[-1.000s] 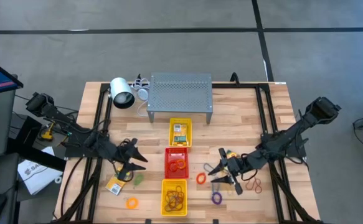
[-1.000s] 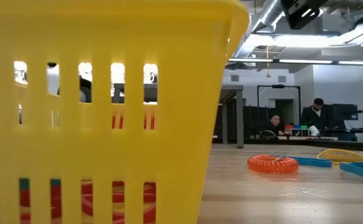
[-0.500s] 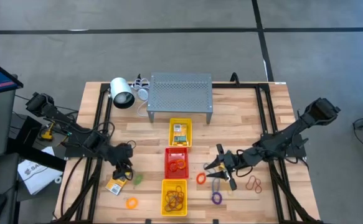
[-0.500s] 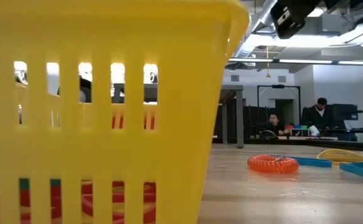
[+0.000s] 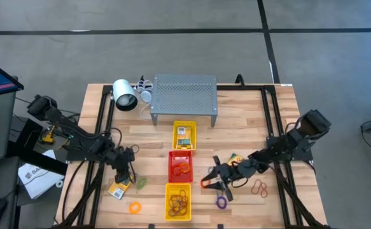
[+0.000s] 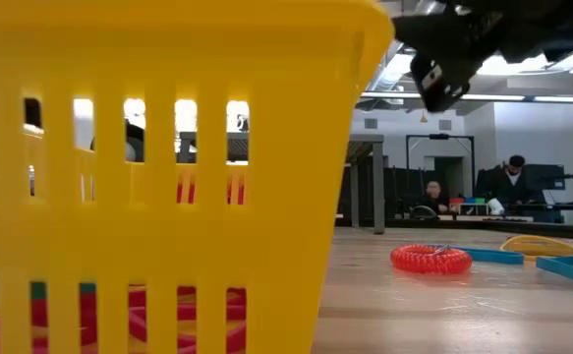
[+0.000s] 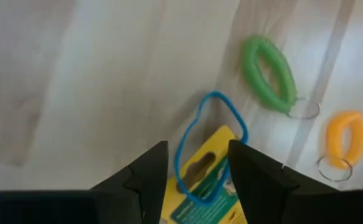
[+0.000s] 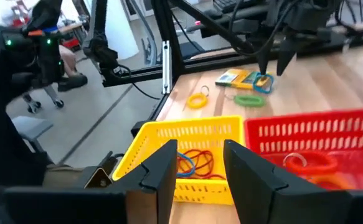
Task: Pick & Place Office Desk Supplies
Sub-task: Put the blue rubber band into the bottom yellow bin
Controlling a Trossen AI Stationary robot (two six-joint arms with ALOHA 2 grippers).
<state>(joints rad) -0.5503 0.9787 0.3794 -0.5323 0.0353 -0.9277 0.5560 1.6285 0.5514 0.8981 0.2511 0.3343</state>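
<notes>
Two dark, near-black jointed arms, slim links with blocky joint housings. Left end effector (image 5: 125,170) and right end effector (image 5: 216,180) each end in two tapered black fingers (image 7: 145,180), wedge-shaped with flat inner faces. Black cables run along both arms. Matte finish, no legible markings.

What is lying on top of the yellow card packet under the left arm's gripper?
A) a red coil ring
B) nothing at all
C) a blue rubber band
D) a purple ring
C: in the left wrist view a blue rubber band loops over the end of the yellow card packet, just ahead of the open left gripper.
</notes>
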